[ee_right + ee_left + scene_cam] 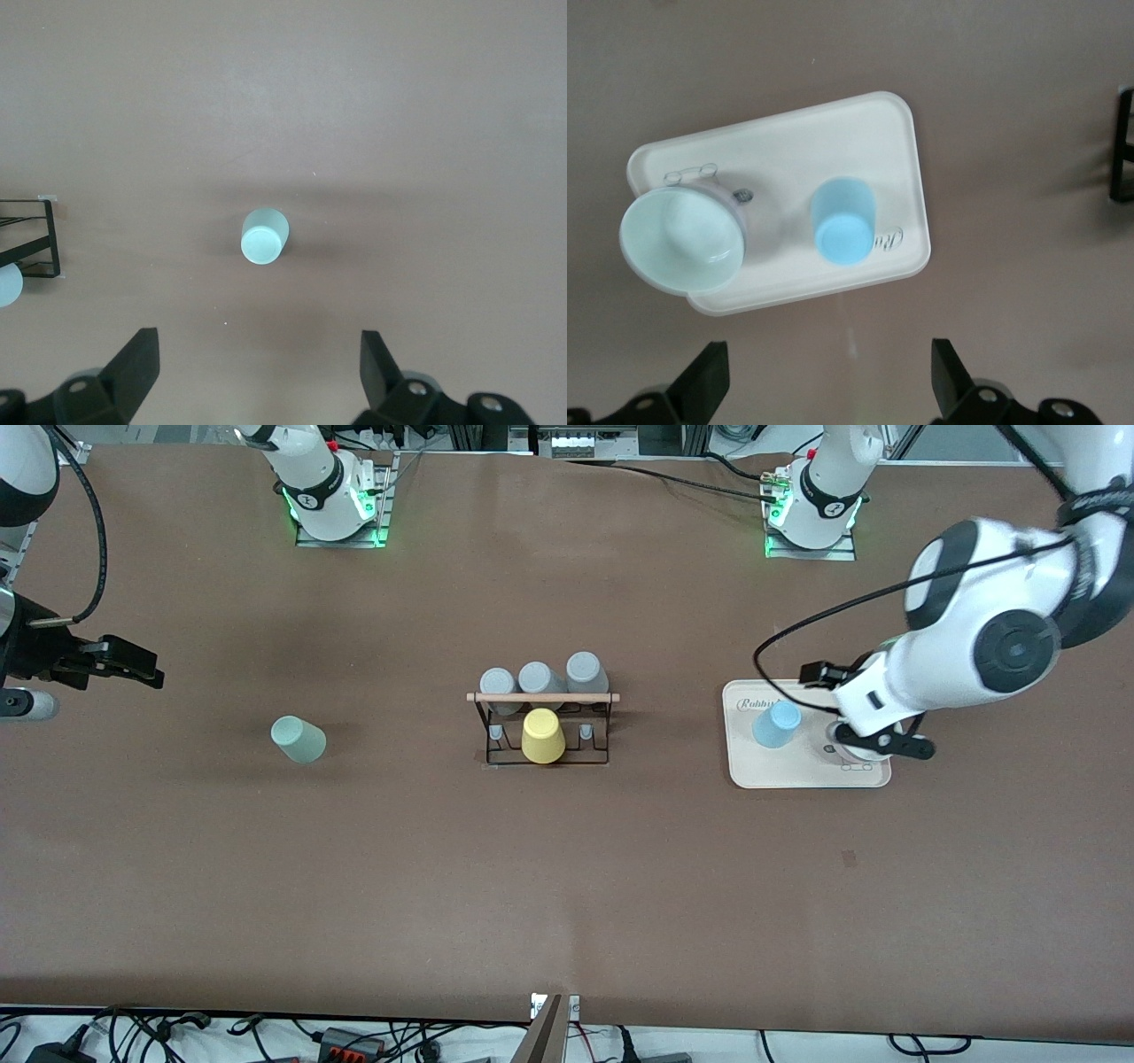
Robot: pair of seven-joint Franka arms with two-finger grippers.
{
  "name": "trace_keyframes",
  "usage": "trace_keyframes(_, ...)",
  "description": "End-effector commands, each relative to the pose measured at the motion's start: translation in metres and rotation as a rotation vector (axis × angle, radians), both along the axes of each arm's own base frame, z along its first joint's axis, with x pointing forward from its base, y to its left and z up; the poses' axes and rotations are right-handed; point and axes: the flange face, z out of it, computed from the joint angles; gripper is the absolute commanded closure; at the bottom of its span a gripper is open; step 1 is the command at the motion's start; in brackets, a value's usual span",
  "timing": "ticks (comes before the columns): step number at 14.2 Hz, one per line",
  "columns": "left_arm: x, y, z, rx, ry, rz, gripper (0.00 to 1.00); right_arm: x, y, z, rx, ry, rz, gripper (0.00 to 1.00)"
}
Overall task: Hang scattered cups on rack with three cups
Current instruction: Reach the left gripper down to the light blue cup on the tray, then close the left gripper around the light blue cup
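cups inverted, axes vertical: mint cup (299, 740), blue cup (776, 724); both grippers released.

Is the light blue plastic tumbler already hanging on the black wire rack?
No, the light blue plastic tumbler stands on the cream rectangular tray, apart from the black wire rack.

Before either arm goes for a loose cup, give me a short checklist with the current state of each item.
1. Left pincer open, holding nothing: ok.
2. Right pincer open, holding nothing: ok.
3. Blue cup upside down on the cream tray, apart from the bowl: ok.
4. Green cup alone on the table toward the right arm's end, nothing touching it: ok.
5. Rack has free pegs beside the yellow cup: ok.
6. Loose cups hung on the rack: not ok, neither yet.
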Motion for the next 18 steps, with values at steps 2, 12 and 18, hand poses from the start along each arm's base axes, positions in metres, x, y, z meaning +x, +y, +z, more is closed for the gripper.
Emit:
trace_keyframes(2, -0.029, 0.007, -0.070, 0.021, -0.148, -0.023, 0.00, -0.004, -0.002, 0.002, 0.003, 0.003, -0.007, 0.00)
trace_keyframes(12, -0.082, 0.004, -0.157, -0.008, -0.273, -0.065, 0.00, 0.002, -0.020, -0.011, 0.015, 0.018, -0.043, 0.00)
trace_keyframes(18, -0.093, 0.002, -0.190, -0.030, -0.286, -0.081, 0.00, 0.005, -0.021, -0.005, 0.002, -0.010, -0.040, 0.00)
